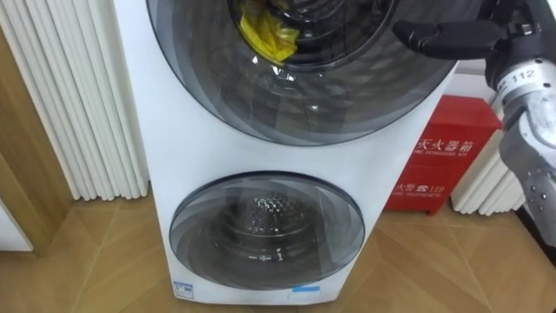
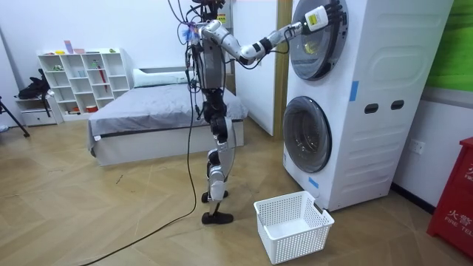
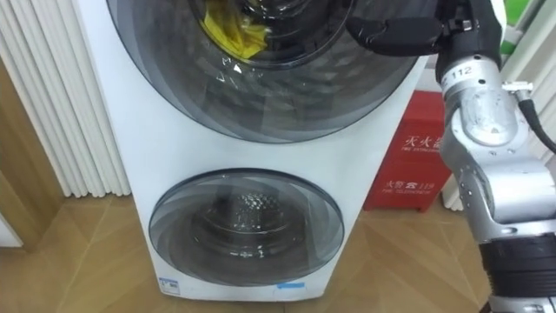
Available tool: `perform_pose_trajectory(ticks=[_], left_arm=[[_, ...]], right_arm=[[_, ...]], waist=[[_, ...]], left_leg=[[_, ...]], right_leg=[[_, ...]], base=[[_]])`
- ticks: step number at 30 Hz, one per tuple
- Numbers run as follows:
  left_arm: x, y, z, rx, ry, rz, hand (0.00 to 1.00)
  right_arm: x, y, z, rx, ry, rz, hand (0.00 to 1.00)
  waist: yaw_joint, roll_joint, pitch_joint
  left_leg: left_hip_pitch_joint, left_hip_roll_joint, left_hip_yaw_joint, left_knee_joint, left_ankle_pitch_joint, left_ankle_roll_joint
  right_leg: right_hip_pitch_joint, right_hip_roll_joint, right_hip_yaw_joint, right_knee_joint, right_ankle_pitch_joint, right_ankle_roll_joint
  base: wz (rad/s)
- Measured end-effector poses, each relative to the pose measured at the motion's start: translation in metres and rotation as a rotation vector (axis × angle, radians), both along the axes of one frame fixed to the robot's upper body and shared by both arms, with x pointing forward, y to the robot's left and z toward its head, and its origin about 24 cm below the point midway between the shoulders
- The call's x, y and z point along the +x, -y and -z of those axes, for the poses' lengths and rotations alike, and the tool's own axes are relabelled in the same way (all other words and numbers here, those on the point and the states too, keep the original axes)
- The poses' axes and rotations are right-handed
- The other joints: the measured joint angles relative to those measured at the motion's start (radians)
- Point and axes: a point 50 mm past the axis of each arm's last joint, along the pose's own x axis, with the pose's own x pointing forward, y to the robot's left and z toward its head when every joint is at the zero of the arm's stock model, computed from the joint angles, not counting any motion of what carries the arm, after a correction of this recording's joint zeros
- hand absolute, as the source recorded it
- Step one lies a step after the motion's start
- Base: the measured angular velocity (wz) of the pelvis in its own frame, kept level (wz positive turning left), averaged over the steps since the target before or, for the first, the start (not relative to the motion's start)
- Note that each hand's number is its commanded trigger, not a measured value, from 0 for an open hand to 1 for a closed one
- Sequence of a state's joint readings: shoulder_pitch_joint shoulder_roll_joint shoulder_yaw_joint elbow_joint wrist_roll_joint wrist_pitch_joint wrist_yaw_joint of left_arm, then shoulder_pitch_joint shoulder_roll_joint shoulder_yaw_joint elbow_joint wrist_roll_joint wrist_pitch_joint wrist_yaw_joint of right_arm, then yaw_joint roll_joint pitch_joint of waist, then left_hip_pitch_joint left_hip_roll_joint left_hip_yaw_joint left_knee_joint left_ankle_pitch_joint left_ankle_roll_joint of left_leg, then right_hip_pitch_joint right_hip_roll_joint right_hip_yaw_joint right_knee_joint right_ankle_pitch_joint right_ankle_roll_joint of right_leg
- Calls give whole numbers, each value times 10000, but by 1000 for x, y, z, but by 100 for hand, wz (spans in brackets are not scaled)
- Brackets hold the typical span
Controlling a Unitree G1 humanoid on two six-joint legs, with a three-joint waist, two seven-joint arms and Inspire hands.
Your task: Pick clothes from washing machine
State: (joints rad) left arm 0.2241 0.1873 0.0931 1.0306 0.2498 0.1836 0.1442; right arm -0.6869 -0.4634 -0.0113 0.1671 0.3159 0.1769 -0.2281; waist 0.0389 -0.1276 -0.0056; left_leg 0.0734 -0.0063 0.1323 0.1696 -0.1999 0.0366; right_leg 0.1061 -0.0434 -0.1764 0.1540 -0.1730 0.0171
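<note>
The robot is standing at the washing machine (image 2: pixel 384 96), its right hand (image 1: pixel 439 38) reaching across the upper door (image 1: pixel 295 104), fingers stretched straight and together. A yellow garment (image 1: pixel 265 33) is lying inside the upper drum. A white basket (image 2: pixel 299 244) is sitting on the floor alongside

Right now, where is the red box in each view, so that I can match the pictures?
Left eye view: the red box sits right of centre, beside the washing machine.
Right eye view: the red box is right of centre too.
Room view: the red box is at the lower right edge, cut off.
Shared landmark: the lower round door.
</note>
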Motion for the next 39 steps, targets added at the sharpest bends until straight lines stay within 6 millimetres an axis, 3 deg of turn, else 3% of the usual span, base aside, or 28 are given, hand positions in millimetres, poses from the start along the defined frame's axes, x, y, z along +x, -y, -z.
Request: perform_pose_trajectory(ticks=[10,17,18,22,27,31,39], left_arm=[[12,6,1,391,49,619,0],[12,5,1,535,25,673,0],[12,5,1,533,4,666,0],[4,6,2,513,-165,637,0],[0,7,2,418,-217,716,0],[-9,8,3,402,-423,749,0],[-11,10,3,297,-347,951,0]], right_arm=[[1,-9,6,-188,-167,-215,0],[-17,-11,26,-300,-94,-539,0],[-20,-12,27,-148,-61,-648,0],[-32,-20,30,104,210,-1056,0],[-42,-25,32,-25,373,-1537,0],[-59,-31,38,-190,455,-2223,0],[-78,-39,41,-171,732,-3298,0]], waist=[[210,2,1],[210,19,18],[216,75,55],[191,115,37],[132,258,13],[-135,375,-101],[-458,509,-96]], left_leg=[[123,85,20,-8,0,-10],[381,111,17,-37,-40,-78],[372,121,14,-38,-57,-105],[326,157,43,-27,-83,-136],[262,196,39,2,-75,-154],[231,222,24,3,-66,-170],[239,270,33,11,-57,-183]], right_leg=[[35,45,-71,-13,23,-38],[322,91,-193,-31,24,-39],[309,103,-193,-30,24,-39],[235,140,-192,-12,58,-95],[200,168,-201,-5,89,-145],[182,186,-217,-3,92,-151],[173,186,-203,24,97,-158]], base=[[-9],[-1],[-5],[-8],[-1],[0],[0]])
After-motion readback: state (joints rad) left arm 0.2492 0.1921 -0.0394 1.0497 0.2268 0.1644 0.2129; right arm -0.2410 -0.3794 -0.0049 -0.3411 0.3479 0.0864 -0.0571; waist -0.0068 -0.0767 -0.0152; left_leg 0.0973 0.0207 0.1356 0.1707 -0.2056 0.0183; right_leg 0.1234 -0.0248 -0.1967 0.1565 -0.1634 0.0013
